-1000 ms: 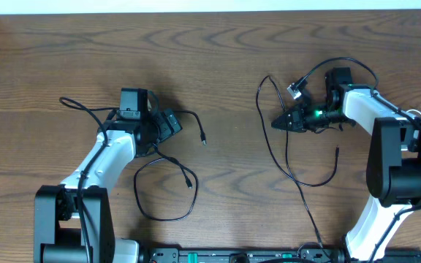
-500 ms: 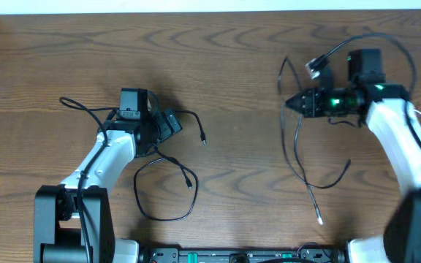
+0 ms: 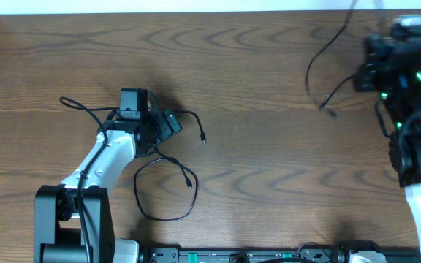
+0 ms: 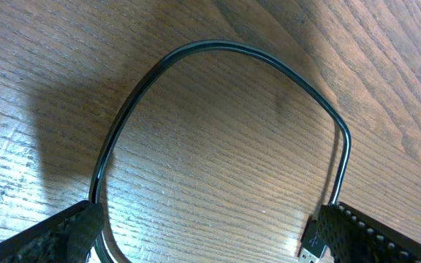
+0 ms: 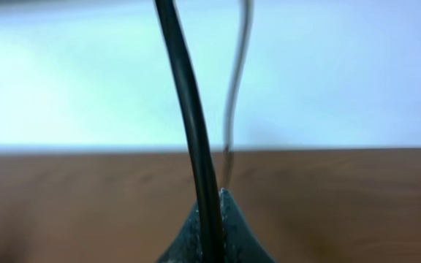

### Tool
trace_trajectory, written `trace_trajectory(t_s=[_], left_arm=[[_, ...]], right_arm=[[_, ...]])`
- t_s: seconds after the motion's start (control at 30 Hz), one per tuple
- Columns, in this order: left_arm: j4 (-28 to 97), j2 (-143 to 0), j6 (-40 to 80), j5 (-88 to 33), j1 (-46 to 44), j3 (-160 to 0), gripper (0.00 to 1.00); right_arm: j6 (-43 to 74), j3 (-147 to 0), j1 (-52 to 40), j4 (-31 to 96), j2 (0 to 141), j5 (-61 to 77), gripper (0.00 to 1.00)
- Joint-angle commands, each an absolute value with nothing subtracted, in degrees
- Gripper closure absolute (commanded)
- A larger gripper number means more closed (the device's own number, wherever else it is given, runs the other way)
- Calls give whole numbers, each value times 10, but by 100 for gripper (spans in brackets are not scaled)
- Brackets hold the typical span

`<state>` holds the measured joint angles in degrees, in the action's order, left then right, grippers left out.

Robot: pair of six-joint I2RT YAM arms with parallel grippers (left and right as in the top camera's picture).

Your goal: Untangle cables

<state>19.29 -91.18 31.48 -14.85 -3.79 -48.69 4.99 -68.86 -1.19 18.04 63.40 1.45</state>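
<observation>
We find the left gripper (image 3: 168, 126) low over the wooden table (image 3: 269, 51), its fingers (image 4: 57, 237) spread wide and grasping nothing. A loose black cord (image 4: 218, 45) lies flat on the wood at that spot. In the left wrist view it arches between the two parted fingers, and one run passes close by the finger at the lower left, though we cannot tell whether they touch. One small plug (image 3: 203, 139) rests just right of the gripper. The rest of the cord curls round nearer the arm's base and ends in a second plug (image 3: 190, 183). At the far right, the right gripper (image 5: 214, 219) is high above the table near its back edge, clenched on a hanging black cord (image 3: 311, 69) that rises straight out of the pinched fingertips. Seen from overhead, this cord curves away to the left of the gripper, its free end (image 3: 332, 113) well apart from the loose cord. A thinner strand (image 5: 236, 80) shows behind it in the right wrist view. It may be another cord, but the focus is too poor to confirm.
</observation>
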Motion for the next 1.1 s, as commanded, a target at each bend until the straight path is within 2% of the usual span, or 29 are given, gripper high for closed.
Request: trace_trajectory(t_s=[0.0, 0.1, 0.2, 0.5, 0.67, 0.9, 1.07], left_arm=[[195, -906, 311, -143, -36, -493, 1], [195, -906, 311, -143, -36, -493, 1], [195, -906, 311, -143, -36, -493, 1], [195, -906, 311, -143, -36, -493, 1], [195, -906, 311, -143, -36, -493, 1], [195, -906, 311, -143, -36, -493, 1], [195, -906, 311, -143, -36, -493, 1]], right_arm=[[55, -690, -9, 175, 616, -216, 99], [55, -689, 4, 192, 622, -295, 99], [68, -688, 38, 234, 650, -310, 99], [239, -688, 112, 354, 767, -305, 99], [269, -688, 140, 351, 817, -249, 99], [537, -688, 222, 306, 839, -84, 99], [564, -678, 275, 284, 840, -22, 99]])
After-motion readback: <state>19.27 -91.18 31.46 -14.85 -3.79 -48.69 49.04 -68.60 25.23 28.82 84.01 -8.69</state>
